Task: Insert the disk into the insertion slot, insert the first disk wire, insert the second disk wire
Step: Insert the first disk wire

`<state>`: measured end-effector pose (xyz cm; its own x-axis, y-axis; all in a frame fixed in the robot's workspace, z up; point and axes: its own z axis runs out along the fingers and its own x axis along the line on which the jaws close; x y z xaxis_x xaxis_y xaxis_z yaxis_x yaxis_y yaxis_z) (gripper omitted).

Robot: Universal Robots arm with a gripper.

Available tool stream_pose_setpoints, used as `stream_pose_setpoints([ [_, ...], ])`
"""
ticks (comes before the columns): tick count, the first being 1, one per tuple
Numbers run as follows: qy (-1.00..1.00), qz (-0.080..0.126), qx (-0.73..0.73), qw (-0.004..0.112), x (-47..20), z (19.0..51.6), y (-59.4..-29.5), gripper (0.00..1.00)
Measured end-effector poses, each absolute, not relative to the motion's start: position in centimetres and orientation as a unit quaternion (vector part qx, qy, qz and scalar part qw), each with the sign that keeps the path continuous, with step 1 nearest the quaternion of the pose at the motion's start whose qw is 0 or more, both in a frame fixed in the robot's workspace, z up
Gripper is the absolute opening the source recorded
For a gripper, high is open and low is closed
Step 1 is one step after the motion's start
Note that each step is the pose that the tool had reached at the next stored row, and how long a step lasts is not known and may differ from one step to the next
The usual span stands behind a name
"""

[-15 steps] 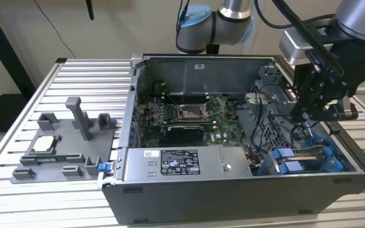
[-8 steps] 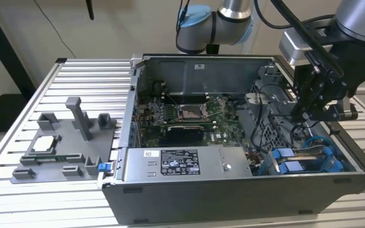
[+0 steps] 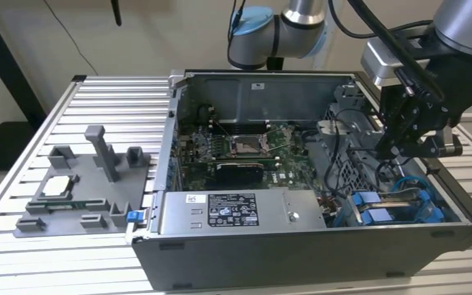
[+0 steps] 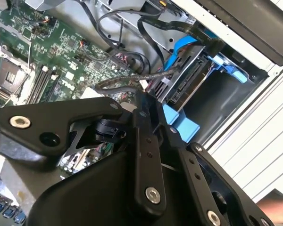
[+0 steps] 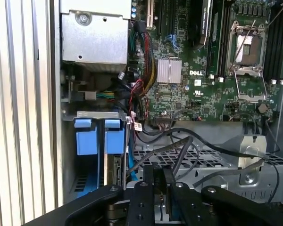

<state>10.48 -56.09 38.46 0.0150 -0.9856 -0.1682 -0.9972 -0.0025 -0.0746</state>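
The gripper hangs over the perforated drive cage in the open computer case; whether it is clamped on anything cannot be told. Loose black cables cross just beside it, and the disk sits in the insertion slot nearby.

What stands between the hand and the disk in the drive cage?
Loose black cables cross over the perforated cage, and one braided cable runs down between the hand and the disk in its blue carrier. Nothing else visible blocks the way.
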Motion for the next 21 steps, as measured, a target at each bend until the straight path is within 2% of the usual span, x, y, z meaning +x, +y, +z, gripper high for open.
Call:
stream_pose_setpoints([
  [10,0.702,0.041,-0.707,0.074,12.6,38.0,-56.5,0.0],
  [21,0.702,0.041,-0.707,0.074,12.6,38.0,-56.5,0.0],
])
